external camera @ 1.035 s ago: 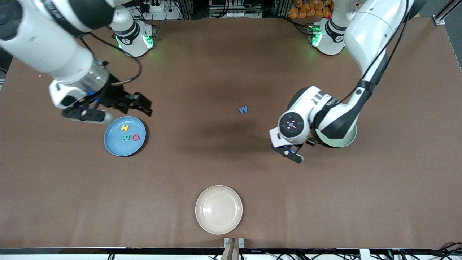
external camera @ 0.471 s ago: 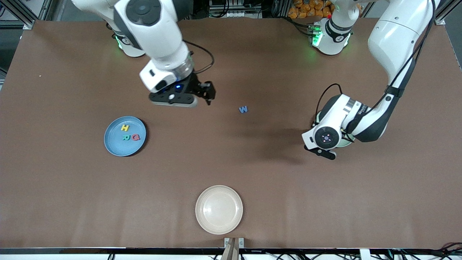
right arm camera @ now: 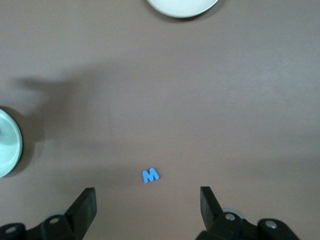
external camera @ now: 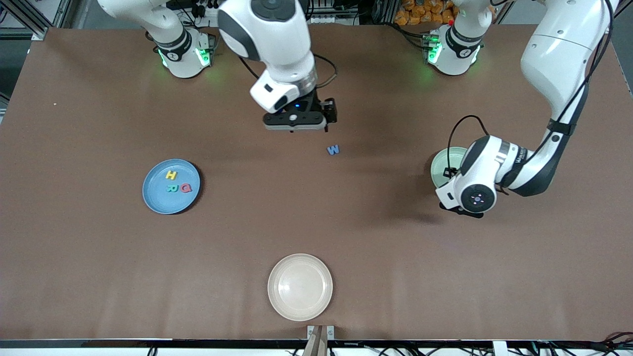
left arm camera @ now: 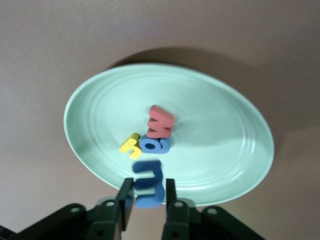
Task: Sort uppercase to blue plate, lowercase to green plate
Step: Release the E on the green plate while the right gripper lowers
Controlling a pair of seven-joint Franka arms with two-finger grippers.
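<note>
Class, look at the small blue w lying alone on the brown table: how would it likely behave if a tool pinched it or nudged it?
The blue w looks like a small foam piece, so probably light and slightly squashy. It lies flat, so it should slide, not roll. Being small, it may twist between the right tool's wide-open fingers.

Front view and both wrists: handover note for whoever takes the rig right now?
Left gripper: low over the green plate rim, blue E-shaped letter at it; gripped or released, unclear.
Right gripper: open, over the table by the blue w.
Done: yellow H, green R, red Q on the blue plate; red w, yellow hooked letter, rounded blue letter on the green plate.
Left: blue w to green. Check the E-shaped letter; a capital belongs on blue.
</note>
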